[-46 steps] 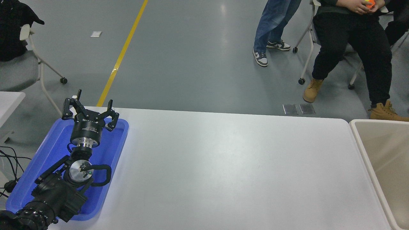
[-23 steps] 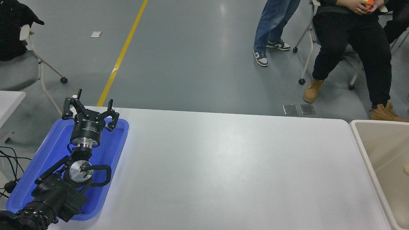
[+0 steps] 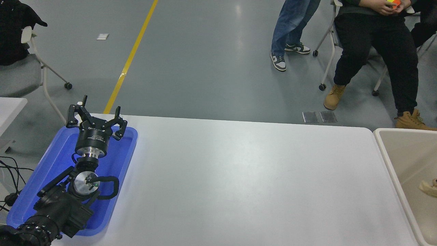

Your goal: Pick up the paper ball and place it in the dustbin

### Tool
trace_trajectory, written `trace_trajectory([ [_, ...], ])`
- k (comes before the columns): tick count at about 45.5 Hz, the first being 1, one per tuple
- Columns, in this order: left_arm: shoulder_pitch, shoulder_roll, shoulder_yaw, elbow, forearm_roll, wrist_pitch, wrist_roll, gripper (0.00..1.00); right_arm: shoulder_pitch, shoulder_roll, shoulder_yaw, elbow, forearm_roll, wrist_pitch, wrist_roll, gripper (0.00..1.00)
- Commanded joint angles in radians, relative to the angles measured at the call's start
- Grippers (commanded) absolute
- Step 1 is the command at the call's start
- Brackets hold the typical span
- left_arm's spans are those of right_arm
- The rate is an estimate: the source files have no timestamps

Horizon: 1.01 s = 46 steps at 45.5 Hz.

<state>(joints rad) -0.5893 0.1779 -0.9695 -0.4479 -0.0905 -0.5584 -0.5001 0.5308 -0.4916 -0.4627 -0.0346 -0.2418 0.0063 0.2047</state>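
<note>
The paper ball [image 3: 428, 187] shows as a pale tan crumpled wad inside the beige dustbin [image 3: 385, 152] at the right edge, partly cut off by the picture's edge. I cannot tell whether it rests on the bin's floor or is held. My left gripper [image 3: 97, 111] is open and empty, parked over the blue tray [image 3: 51, 160] at the lower left. My right arm and gripper are out of view.
The white table [image 3: 239, 177] lies between tray and dustbin. Beyond its far edge a person sits on a chair [image 3: 372, 44] at top right, and another person's legs [image 3: 290, 30] stand beside. An office chair [image 3: 20, 68] stands at the far left.
The paper ball has come into view inside the dustbin at the right edge, moving left and down. The left arm has not moved.
</note>
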Motion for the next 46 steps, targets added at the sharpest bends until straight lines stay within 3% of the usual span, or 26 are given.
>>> trace_trajectory([
  [1, 0.000, 0.000, 0.000, 0.000, 0.000, 0.000, 0.000, 1.00, 0.038, 0.016, 0.007, 0.007, 0.006, 0.001, 0.001, 1.00],
  [20, 0.000, 0.000, 0.000, 0.000, 0.000, 0.000, 0.000, 1.00, 0.277, 0.010, 0.105, 0.018, 0.009, -0.003, 0.009, 1.00],
  [35, 0.000, 0.000, 0.000, 0.000, 0.000, 0.002, 0.000, 1.00, 0.419, -0.002, 0.755, 0.186, 0.009, -0.003, 0.019, 1.00],
  [46, 0.000, 0.000, 0.000, 0.000, 0.000, 0.000, 0.000, 1.00, 0.414, -0.091, 1.010, 0.397, 0.007, 0.003, 0.022, 1.00],
])
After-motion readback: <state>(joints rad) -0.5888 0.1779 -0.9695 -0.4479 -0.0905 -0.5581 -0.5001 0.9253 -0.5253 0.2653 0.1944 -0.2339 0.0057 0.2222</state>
